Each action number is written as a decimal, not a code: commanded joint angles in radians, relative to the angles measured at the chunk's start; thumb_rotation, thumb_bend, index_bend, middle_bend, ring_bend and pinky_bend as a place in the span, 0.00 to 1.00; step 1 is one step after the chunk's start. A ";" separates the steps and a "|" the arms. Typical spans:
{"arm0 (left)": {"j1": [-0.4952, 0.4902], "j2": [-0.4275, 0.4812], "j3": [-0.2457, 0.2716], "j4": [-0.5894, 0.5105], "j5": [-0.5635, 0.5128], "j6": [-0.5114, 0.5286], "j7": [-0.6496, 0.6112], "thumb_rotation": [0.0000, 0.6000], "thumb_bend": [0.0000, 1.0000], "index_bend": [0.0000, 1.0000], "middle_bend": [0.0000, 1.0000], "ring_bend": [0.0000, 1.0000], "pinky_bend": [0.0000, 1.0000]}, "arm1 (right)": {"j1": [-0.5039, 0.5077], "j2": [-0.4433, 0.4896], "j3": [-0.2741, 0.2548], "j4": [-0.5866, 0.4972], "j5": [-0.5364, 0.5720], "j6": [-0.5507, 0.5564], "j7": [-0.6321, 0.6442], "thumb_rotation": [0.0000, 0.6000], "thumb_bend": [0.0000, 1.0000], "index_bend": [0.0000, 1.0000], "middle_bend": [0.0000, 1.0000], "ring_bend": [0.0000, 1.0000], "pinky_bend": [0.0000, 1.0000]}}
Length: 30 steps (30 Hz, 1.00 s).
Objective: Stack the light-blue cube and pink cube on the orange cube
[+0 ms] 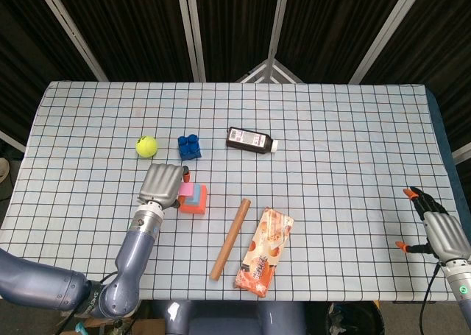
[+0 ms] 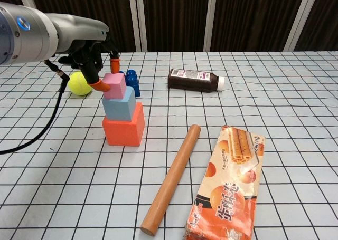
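The orange cube (image 2: 123, 130) stands on the table with the light-blue cube (image 2: 119, 105) on it and the pink cube (image 2: 114, 86) on top. My left hand (image 2: 92, 55) hovers over the stack from the left, and its orange fingertips (image 2: 96, 84) pinch the pink cube at its left side and rear. From the head view the left hand (image 1: 162, 184) covers part of the stack, leaving the pink cube (image 1: 190, 191) and orange cube (image 1: 195, 205) showing beside it. My right hand (image 1: 434, 228) rests at the table's right edge with fingers apart, holding nothing.
A yellow tennis ball (image 2: 79, 83) and a blue toy brick (image 2: 132, 82) lie just behind the stack. A dark bottle (image 2: 195, 80) lies further right. A wooden rod (image 2: 171, 179) and a snack packet (image 2: 232, 182) lie in front right of the stack.
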 commanded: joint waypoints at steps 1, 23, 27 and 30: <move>0.000 0.001 0.001 -0.001 0.002 -0.001 0.000 1.00 0.35 0.43 0.85 0.82 0.87 | 0.000 0.000 0.000 0.000 0.000 0.000 -0.001 1.00 0.13 0.00 0.02 0.06 0.16; 0.027 0.097 0.011 -0.140 0.060 0.081 0.014 1.00 0.21 0.27 0.81 0.78 0.84 | 0.001 0.007 -0.001 -0.004 0.005 -0.012 0.007 1.00 0.13 0.00 0.02 0.06 0.16; 0.098 0.200 0.033 -0.264 0.140 0.139 -0.039 1.00 0.21 0.27 0.81 0.77 0.83 | -0.001 0.011 -0.001 -0.009 0.007 -0.011 0.006 1.00 0.13 0.00 0.02 0.06 0.16; 0.194 0.297 0.102 -0.319 0.271 0.138 -0.129 1.00 0.23 0.28 0.77 0.73 0.80 | -0.004 0.013 -0.001 -0.012 0.009 -0.006 0.006 1.00 0.13 0.00 0.02 0.06 0.16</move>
